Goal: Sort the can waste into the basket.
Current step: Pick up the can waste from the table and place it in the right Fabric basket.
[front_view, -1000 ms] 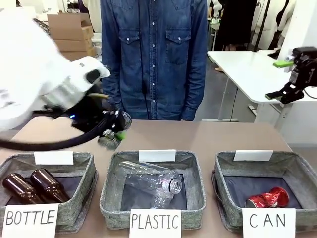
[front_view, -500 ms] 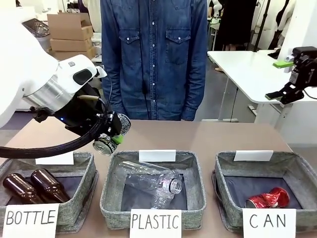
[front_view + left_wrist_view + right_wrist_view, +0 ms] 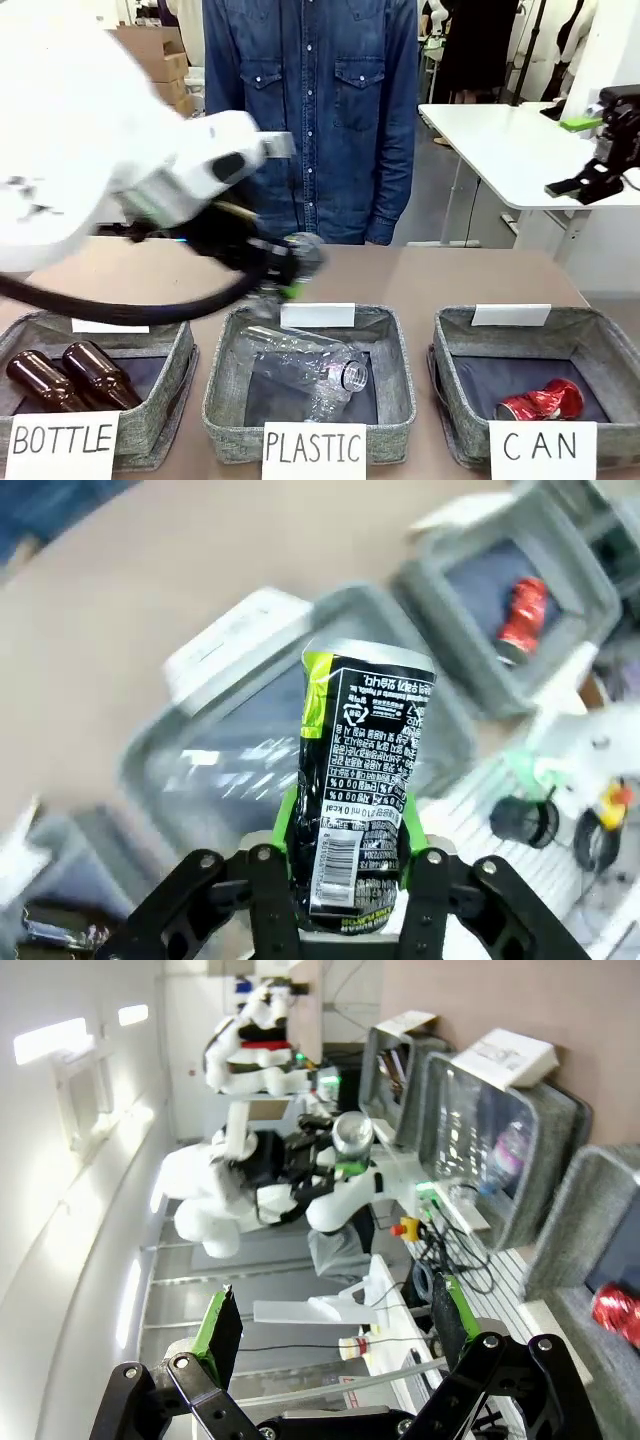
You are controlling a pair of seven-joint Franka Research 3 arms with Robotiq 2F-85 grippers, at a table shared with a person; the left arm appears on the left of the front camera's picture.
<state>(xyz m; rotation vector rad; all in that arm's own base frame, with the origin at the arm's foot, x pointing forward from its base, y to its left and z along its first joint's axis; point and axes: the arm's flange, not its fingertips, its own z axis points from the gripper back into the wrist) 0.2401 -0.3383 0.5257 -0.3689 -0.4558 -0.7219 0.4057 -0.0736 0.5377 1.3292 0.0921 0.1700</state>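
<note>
Left wrist view: the dark can (image 3: 365, 780) is pinched at its lower body by the left gripper (image 3: 347, 875). Thin, light walls are judged easily dented; the right gripper (image 3: 330, 1335) is spread empty.

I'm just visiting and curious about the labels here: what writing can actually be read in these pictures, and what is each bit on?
"BOTTLE": white sign on the left bin.
"PLASTIC": white sign on the middle bin.
"CAN": white sign on the basket at the right.
Small white cards on the bins' far rims: nothing readable.
Dark can held in the left gripper: fine print and a barcode, too small and blurred to read.
</note>
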